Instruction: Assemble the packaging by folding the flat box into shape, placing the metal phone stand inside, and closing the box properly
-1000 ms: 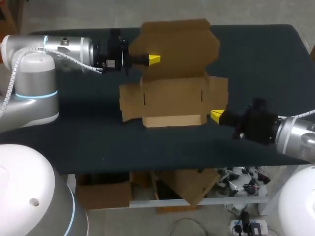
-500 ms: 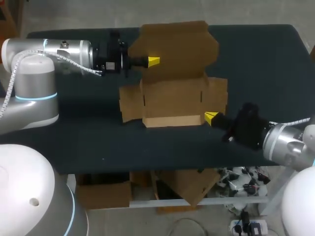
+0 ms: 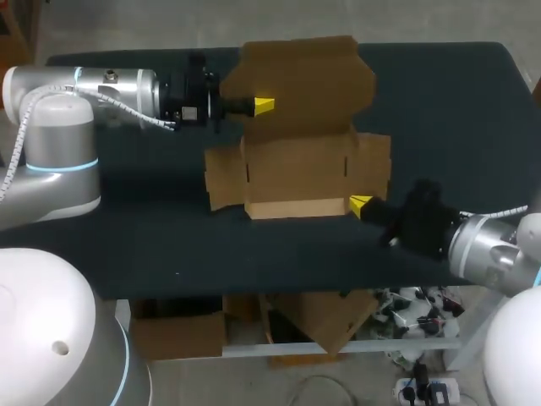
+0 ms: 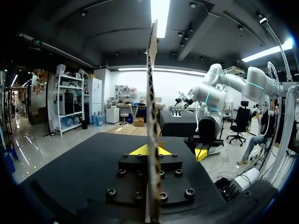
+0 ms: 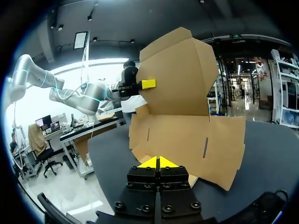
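The dark-topped table point(image 3: 439, 101) I am working over is carrying one thing: a brown, partly folded cardboard box point(image 3: 296, 169), which is sitting near the middle of the surface. The box's pale front strip is lying along the side nearest me, and its two side flaps are spreading out to either side. The large lid panel is rising from the far side, clear of the tabletop. From my cameras I cannot tell how flat the flaps are lying.

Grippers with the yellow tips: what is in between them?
The cardboard box. In the head view its half-folded panels fill the stretch from the left gripper, shut on the raised lid, to the right gripper at its front corner.
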`<state>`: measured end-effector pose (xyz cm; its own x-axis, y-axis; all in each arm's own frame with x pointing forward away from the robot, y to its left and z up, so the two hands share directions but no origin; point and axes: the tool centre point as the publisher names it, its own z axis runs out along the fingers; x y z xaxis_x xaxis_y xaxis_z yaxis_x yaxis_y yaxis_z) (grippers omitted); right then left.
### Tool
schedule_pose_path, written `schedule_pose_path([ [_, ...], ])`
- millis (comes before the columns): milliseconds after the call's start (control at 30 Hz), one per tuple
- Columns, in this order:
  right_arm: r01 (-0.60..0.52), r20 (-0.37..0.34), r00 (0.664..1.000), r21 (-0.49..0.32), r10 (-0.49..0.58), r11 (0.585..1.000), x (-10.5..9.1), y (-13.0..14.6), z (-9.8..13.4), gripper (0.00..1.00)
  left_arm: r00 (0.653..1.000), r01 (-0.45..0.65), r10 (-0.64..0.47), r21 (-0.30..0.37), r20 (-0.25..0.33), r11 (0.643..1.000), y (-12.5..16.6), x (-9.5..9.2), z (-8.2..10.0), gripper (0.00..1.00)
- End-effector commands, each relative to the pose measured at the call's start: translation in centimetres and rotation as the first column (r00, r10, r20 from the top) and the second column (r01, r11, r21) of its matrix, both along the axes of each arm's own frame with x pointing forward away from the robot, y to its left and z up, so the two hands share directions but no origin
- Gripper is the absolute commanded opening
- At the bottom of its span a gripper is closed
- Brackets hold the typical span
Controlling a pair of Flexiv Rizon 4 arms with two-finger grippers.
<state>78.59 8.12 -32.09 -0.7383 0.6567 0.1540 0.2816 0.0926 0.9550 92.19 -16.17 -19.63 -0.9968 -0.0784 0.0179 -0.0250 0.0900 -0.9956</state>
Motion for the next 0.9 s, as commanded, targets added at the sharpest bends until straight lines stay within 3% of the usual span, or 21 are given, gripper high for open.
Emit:
schedule_pose_path([
  [33,-0.005,-0.018,1.000,-0.017,0.005,1.000,1.3,2.4,-1.2,0.00,1.000,0.001,-0.001,-0.002,0.000,1.000,0.0,0.0,-0.2,0.00],
  [467,0.009,-0.050,0.999,0.000,-0.009,1.000,1.6,4.7,-4.0,0.00,1.000,0.001,-0.001,-0.002,0.000,1.000,0.0,0.0,-0.2,0.00],
  [900,0.056,-0.062,0.996,-0.092,-0.062,0.994,1.8,7.0,-6.1,0.00,1.000,0.001,-0.001,-0.002,0.000,1.000,0.0,0.0,-0.2,0.00],
])
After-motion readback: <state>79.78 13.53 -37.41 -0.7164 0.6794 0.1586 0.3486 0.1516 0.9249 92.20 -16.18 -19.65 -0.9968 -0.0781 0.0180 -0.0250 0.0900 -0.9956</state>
